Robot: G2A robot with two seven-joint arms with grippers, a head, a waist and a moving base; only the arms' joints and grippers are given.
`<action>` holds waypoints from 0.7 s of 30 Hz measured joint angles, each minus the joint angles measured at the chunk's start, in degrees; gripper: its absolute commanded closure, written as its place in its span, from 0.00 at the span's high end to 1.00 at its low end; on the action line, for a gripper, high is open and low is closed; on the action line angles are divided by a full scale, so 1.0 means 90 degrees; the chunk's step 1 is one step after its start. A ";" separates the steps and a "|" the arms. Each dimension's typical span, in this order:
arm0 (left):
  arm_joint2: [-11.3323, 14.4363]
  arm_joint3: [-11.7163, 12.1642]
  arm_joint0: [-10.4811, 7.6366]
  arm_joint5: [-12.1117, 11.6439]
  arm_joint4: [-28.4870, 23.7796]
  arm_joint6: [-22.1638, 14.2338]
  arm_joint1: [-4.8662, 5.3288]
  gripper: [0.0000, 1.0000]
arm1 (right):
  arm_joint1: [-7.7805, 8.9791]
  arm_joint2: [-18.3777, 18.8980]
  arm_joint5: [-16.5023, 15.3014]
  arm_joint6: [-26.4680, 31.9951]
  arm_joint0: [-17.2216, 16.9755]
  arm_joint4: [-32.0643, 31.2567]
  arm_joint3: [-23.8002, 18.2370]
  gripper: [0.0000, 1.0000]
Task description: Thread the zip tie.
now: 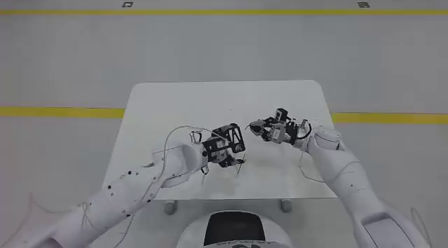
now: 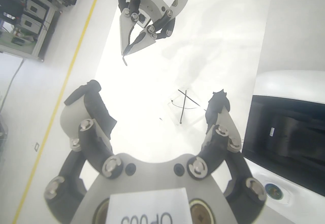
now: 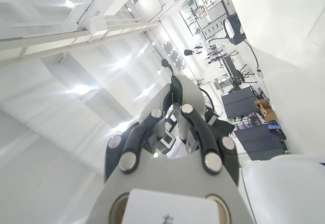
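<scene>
Two pairs of fingers, told apart at once. On the right gripper (image 2: 126, 52), fingers (image 2: 123, 32) pressed together at the tips, pinching the zip tie (image 2: 124, 60); shows just a short black stub past the pinch, with no telling whether head or tail. On the left gripper (image 2: 156, 100), fingers (image 2: 218, 105) spread wide, gripping nothing. Hangs above the table (image 2: 228, 32), facing the right gripper, near but apart from it. Farther out and lower, lying flat on the table: a few spare ties (image 2: 184, 105), crossed over one another on what looks like a clear sheet (image 2: 175, 113), and a tiny dark speck (image 2: 160, 118) beside it. Judging from this, threading not yet begun: needs a second hold on the tie before tail meets head. Plenty to go wrong. With so little of the tie exposed, closes easily on air, or bumps the right fingers and twists the strip in its pinch. Being thin and springy, likely bends away from any sideways push, and so misses the small head slot. With a loose pinch, drops to the table among the spares, where hard to tell from them. Worth lining up along the stub and closing slowly.
</scene>
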 measured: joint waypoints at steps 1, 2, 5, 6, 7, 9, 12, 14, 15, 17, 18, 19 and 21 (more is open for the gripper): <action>0.0076 0.0044 -0.0046 0.0000 0.0114 0.0227 0.0049 1.00 | -0.0012 -0.0050 0.0069 0.0081 0.0041 0.0030 0.0063 0.00; 0.0126 0.0083 -0.0074 0.0000 0.0185 0.0382 0.0081 1.00 | -0.0023 -0.0094 0.0134 0.0157 0.0071 0.0055 0.0112 0.00; 0.0206 0.0183 -0.0126 0.0000 0.0333 0.0555 0.0131 1.00 | -0.0042 -0.0195 0.0236 0.0306 0.0153 0.0048 0.0215 0.00; 0.0206 0.0184 -0.0126 0.0000 0.0331 0.0545 0.0130 1.00 | -0.0042 -0.0196 0.0234 0.0305 0.0154 0.0044 0.0217 0.00; 0.0204 0.0182 -0.0125 0.0000 0.0326 0.0539 0.0129 1.00 | -0.0042 -0.0194 0.0230 0.0301 0.0153 0.0043 0.0214 0.00; 0.0202 0.0179 -0.0123 0.0000 0.0322 0.0535 0.0128 1.00 | -0.0041 -0.0191 0.0228 0.0297 0.0150 0.0043 0.0212 0.00; 0.0324 0.0125 -0.0191 0.0000 0.0607 0.0417 0.0130 1.00 | -0.0043 -0.0212 0.0215 0.0207 0.0100 0.0021 0.0147 0.00; 0.0356 0.0137 -0.0228 0.0000 0.0936 0.0566 0.0123 1.00 | -0.0043 -0.0254 0.0271 0.0095 0.0037 -0.0013 0.0039 0.00; 0.0375 0.0165 -0.0278 0.0000 0.1145 0.0690 0.0122 1.00 | -0.0037 -0.0272 0.0320 0.0066 0.0020 -0.0040 -0.0018 0.00; 0.0512 0.0146 -0.0466 0.0002 0.1284 0.0678 0.0139 1.00 | -0.0026 -0.0294 0.0384 0.0060 0.0007 -0.0078 -0.0090 0.00; 0.0602 0.0121 -0.0586 0.0020 0.1270 0.0672 0.0152 1.00 | -0.0019 -0.0302 0.0410 0.0058 0.0002 -0.0095 -0.0121 0.00; 0.0722 0.0103 -0.0736 0.0090 0.1246 0.0727 0.0171 1.00 | -0.0011 -0.0310 0.0444 0.0053 -0.0006 -0.0114 -0.0159 0.00; 0.0963 0.0106 -0.0981 0.0340 0.1235 0.0920 0.0209 1.00 | 0.0004 -0.0329 0.0485 0.0065 -0.0019 -0.0163 -0.0230 0.00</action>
